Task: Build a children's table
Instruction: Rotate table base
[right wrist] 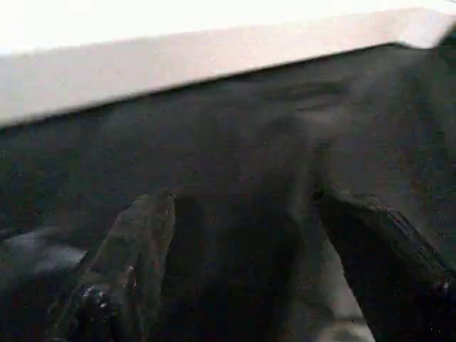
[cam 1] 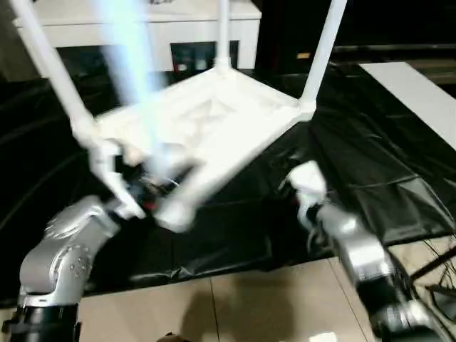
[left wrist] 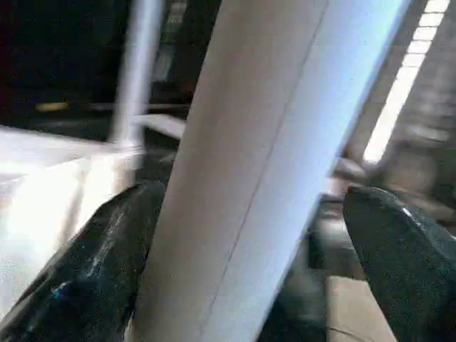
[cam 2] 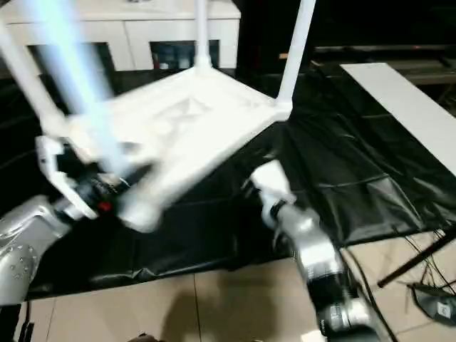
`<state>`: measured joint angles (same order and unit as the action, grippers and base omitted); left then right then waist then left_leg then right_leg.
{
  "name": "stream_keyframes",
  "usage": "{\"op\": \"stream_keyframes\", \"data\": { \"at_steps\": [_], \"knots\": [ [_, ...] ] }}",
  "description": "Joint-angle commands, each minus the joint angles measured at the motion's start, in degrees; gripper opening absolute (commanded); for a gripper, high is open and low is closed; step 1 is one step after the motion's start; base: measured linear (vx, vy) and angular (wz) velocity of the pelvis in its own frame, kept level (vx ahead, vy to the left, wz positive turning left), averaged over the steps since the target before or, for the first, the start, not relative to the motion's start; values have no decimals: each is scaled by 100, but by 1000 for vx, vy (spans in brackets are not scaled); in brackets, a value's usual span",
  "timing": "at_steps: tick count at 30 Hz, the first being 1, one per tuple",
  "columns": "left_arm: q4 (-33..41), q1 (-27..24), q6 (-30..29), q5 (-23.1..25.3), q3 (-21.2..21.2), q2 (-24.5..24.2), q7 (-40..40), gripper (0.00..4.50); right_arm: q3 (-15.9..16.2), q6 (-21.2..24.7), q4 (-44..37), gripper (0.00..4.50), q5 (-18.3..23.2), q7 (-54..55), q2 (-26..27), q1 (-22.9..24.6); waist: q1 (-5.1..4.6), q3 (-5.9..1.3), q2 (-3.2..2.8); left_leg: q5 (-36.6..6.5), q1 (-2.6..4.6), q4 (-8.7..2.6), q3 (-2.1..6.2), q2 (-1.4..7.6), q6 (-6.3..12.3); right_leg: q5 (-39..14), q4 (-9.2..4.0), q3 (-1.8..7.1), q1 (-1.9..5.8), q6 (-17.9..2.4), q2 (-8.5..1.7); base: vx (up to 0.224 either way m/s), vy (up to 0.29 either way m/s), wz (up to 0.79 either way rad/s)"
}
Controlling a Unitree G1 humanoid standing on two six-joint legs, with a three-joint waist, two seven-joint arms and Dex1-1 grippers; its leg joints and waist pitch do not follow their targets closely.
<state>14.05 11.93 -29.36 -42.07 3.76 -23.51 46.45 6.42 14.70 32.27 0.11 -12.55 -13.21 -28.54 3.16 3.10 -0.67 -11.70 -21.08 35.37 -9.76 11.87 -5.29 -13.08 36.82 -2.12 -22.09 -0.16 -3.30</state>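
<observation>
The children's table top (cam 1: 214, 117) lies upside down on a black cloth, ribbed underside up. Three white legs stand in its corner sockets: the far left one (cam 1: 53, 68), the back one (cam 1: 223, 32) and the right one (cam 1: 322, 50). Another leg (cam 1: 132, 64), blurred, rises at the near left corner. My left gripper (cam 1: 146, 189) is open around it. In the left wrist view that leg (left wrist: 285, 142) rests against one black finger (left wrist: 107, 256) and stands clear of the other. My right gripper (right wrist: 246, 203) is open and empty over the cloth, just short of the top's near right edge (right wrist: 178, 64).
The black cloth (cam 1: 356, 164) covers a raised worktable under the table top. A white cabinet (cam 1: 142, 28) stands behind it, and a white board (cam 1: 420, 92) lies at the right. Pale floor tiles (cam 1: 235, 306) run along the front, with cables and a stand (cam 1: 434, 271) at the lower right.
</observation>
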Motion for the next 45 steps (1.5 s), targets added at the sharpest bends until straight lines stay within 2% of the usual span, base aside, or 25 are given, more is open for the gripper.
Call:
{"op": "stream_keyframes", "data": {
  "at_steps": [1, 2, 3, 5, 7, 9, 11, 12, 13, 15, 16, 19, 20, 22, 25, 28, 32, 34, 35, 36, 38, 39, 41, 42, 45],
  "knots": [
    [397, 38, -288, -232, -248, -78, 159, 446, -163, -196, 439, 358, -25, 186, -16, -248, -28, -355, 37, -686, 58, -443, -34, 59, -171, 99, -368, 234, 242, -1188, -305, 0, 0, 0],
    [526, 58, -390, -246, -367, -83, 186, 446, -220, -289, 724, 358, -3, 249, -15, -421, -27, -356, 69, -621, 52, -441, -35, 59, -154, 100, -363, 234, 251, -1183, -305, 0, 0, 0],
    [526, 58, -390, -246, -367, -83, 186, 446, -220, -289, 724, 358, -3, 249, -15, -421, -31, -360, 46, -589, 46, -433, -32, 58, -149, 105, -342, 235, 250, -1189, -307, 0, 0, 0],
    [607, 220, -520, -177, -579, 87, 110, 446, -360, -554, 1591, 358, 36, 326, 52, -913, -41, -365, 94, -459, 44, -420, -48, 55, -106, 213, -344, 232, 250, -1182, -295, 0, 0, 0],
    [583, 348, -559, -151, -691, 192, 81, 446, -366, -691, 2021, 358, 34, 257, 100, -1156, -28, -364, 58, -496, 49, -406, -56, 56, -111, 126, -343, 239, 242, -1202, -309, 0, 0, 0],
    [596, 488, -634, -176, -820, 248, 58, 446, -408, -868, 2430, 358, 62, 162, 183, -1410, -47, -363, 170, -536, 42, -400, -79, 72, -57, 65, -335, 243, 224, -1239, -324, 0, 0, 0],
    [620, 572, -687, -207, -901, 269, 45, 446, -433, -977, 2659, 358, 83, 90, 235, -1557, -14, -376, 131, -411, 43, -401, -62, 66, -37, 162, -317, 234, 246, -1233, -320, 0, 0, 0],
    [656, 662, -735, -244, -961, 296, 13, 446, -458, -1074, 2833, 358, 123, -27, 319, -1696, -42, -371, 247, -319, 14, -397, -74, 66, 21, 301, -307, 234, 258, -1248, -307, 0, 0, 0],
    [682, 720, -781, -268, -991, 310, -15, 446, -474, -1123, 2922, 358, 149, -88, 383, -1777, -11, -383, 185, -252, 28, -390, -66, 71, 50, 390, -282, 233, 247, -1267, -321, 0, 0, 0],
    [759, 889, -932, -350, -1076, 342, -23, 446, -420, -1199, 3148, 358, 111, -254, 568, -1971, -5, -397, 264, -33, 13, -379, -67, 69, 106, 723, -240, 224, 254, -1317, -306, 0, 0, 0],
    [759, 889, -932, -350, -1076, 342, -23, 446, -420, -1199, 3148, 358, 111, -254, 568, -1971, 0, -404, 247, 20, 10, -379, -59, 74, 101, 792, -228, 221, 258, -1324, -319, 0, 0, 0],
    [796, 1067, -1051, -352, -1168, 410, -6, 446, -348, -1312, 3454, 358, 16, -383, 764, -2105, -49, -404, 282, 136, 8, -374, -58, 70, 80, 1178, -208, 209, 253, -1381, -298, 0, 0, 0],
    [796, 1067, -1051, -352, -1168, 410, -6, 446, -348, -1312, 3454, 358, 16, -383, 764, -2105, -72, -344, 341, 26, -21, -387, -67, 61, 116, 1124, -223, 221, 247, -1378, -295, 0, 0, 0],
    [778, 1212, -1103, -347, -1266, 490, 2, 446, -312, -1412, 3595, 358, -9, -532, 954, -2123, -79, -343, 322, -17, -7, -384, -64, 68, 139, 1096, -222, 227, 242, -1388, -310, 0, 0, 0],
    [671, 1448, -1145, -317, -1438, 662, -25, 446, -272, -1514, 3666, 358, -7, -731, 1244, -2098, -115, -263, 290, -212, -14, -420, -45, 87, 45, 952, -234, 219, 225, -1429, -318, 0, 0, 0],
    [411, 1647, -943, 2, -1628, 858, -118, 446, -245, -1627, 3711, 358, -20, -838, 1410, -2097, -134, -245, 260, -344, -3, -431, -34, 100, -20, 882, -249, 218, 233, -1478, -330, 0, 0, 0],
    [-649, 2158, -193, 1151, -1908, 1163, -649, 446, -245, -1749, 3734, 358, -51, -750, 1525, -2137, -156, -235, 259, -449, -2, -439, -30, 103, 25, 759, -291, 223, 242, -1477, -343, 0, 0, 0],
    [-899, 2262, -19, 1397, -1942, 1201, -792, 446, -258, -1789, 3750, 358, -68, -674, 1520, -2156, -167, -260, 255, -382, -21, -437, -7, 107, 34, 840, -269, 222, 282, -1519, -373, 0, 0, 0],
    [-1221, 2391, 209, 1651, -1951, 1214, -930, 446, -305, -1830, 3792, 358, -85, -529, 1477, -2192, -167, -264, 197, -377, -3, -428, -8, 102, 42, 890, -274, 219, 257, -1545, -363, 0, 0, 0],
    [-1513, 2516, 387, 1881, -1955, 1220, -1105, 446, -349, -1847, 3820, 358, -99, -386, 1421, -2215, -173, -257, 223, -442, 28, -423, -23, 109, 82, 874, -290, 215, 235, -1591, -353, 0, 0, 0],
    [-1865, 2671, 618, 2177, -1984, 1186, -1289, 446, -403, -1851, 3850, 358, -119, -181, 1326, -2236, -164, -251, 209, -483, 13, -428, -23, 107, 96, 826, -293, 217, 253, -1644, -361, 0, 0, 0],
    [-2205, 2811, 861, 2406, -1954, 1189, -1440, 446, -497, -1875, 3846, 358, -95, 19, 1195, -2229, -157, -238, 159, -607, 28, -432, -23, 93, 97, 585, -342, 218, 234, -1609, -364, 0, 0, 0],
    [-2676, 2983, 1314, 2714, -1904, 1224, -1548, 446, -630, -1939, 3785, 358, -60, 293, 958, -2175, -161, -245, 146, -641, 8, -434, -7, 95, 80, 488, -324, 220, 266, -1617, -373, 0, 0, 0],
    [-2798, 3023, 1452, 2764, -1874, 1252, -1576, 446, -687, -1958, 3741, 358, -39, 380, 865, -2135, -135, -247, 159, -629, 31, -421, -25, 90, 100, 434, -351, 231, 249, -1595, -370, 0, 0, 0],
    [-3168, 3117, 1884, 2893, -1836, 1306, -1598, 446, -833, -2041, 3600, 358, 13, 581, 603, -2009, -42, -294, 78, -374, 20, -389, -33, 70, 166, 778, -309, 227, 263, -1633, -353, 0, 0, 0]
  ]
}}
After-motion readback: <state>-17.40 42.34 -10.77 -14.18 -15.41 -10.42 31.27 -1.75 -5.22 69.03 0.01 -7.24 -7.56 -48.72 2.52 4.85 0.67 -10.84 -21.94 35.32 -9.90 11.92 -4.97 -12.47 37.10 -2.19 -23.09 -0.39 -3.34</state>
